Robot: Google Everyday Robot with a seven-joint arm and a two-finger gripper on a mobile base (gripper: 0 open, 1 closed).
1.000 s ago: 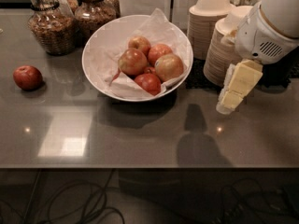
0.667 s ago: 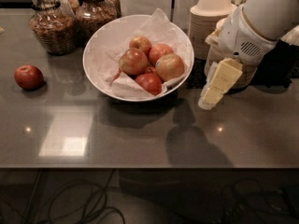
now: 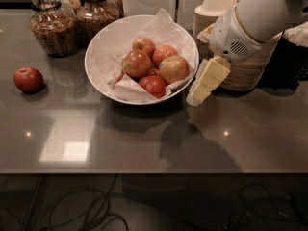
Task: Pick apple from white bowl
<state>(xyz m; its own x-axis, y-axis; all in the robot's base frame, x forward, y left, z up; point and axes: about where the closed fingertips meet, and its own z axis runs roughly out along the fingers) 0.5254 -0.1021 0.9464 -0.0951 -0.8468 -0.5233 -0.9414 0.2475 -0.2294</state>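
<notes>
The pincer (image 3: pixel 204 83) hangs just outside the white bowl (image 3: pixel 102 47), low over the bench (image 3: pixel 144 143); open or closed, I cannot tell. The apple (image 3: pixel 137 63) lies inside, across the pile from it. Looks like the approach: next, clear the rim and descend.

The white bowl (image 3: pixel 97 67), wide, glossy and lined with crinkled paper, is sitting on the worktop (image 3: pixel 144 146). The apple (image 3: pixel 136 63), large and mottled red over yellow-green, is lying left of the bowl's middle. The tool (image 3: pixel 196 95) is hovering just outside the bowl's right rim.
</notes>
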